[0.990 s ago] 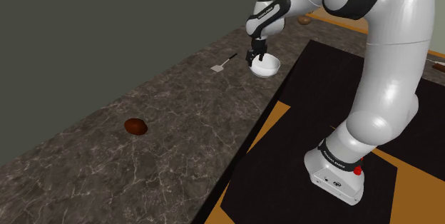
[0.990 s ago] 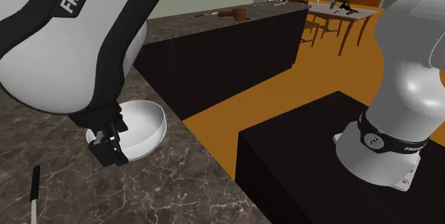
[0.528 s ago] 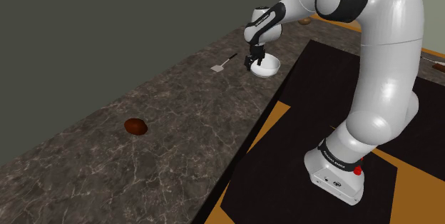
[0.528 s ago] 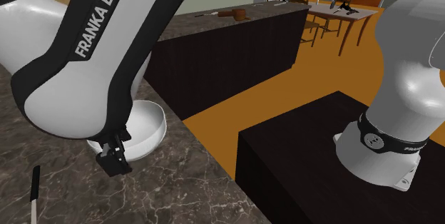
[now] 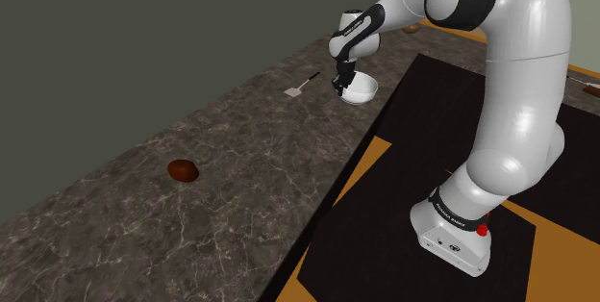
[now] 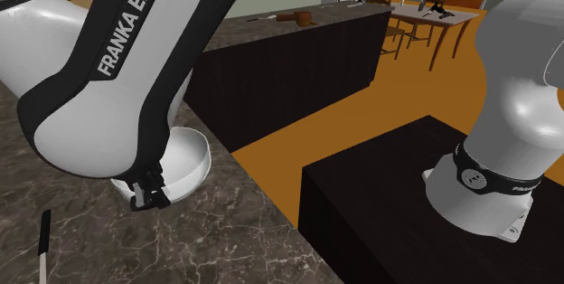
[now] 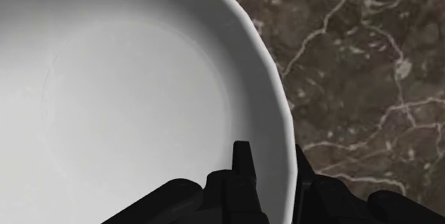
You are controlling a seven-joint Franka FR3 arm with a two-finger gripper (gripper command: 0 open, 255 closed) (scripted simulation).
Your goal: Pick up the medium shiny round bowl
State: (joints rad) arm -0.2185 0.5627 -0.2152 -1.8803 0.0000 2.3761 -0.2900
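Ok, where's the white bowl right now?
In the shoulder view's upper middle, the white bowl sits at the counter's edge, near the spatula, gripper at its rim.

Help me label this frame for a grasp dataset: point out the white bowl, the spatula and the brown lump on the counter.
white bowl [image 5: 362,89]: shoulder view, on its visible middle.
spatula [image 5: 294,90]: shoulder view, on its pale blade.
brown lump [image 5: 183,170]: shoulder view, on its middle.

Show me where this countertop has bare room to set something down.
The marbled countertop is bare along the wide stretch between the brown rounded object and the spatula, and again from that object toward the shoulder view's lower left. It is crowded at the far end, where spatula, white bowl and gripper sit close together.
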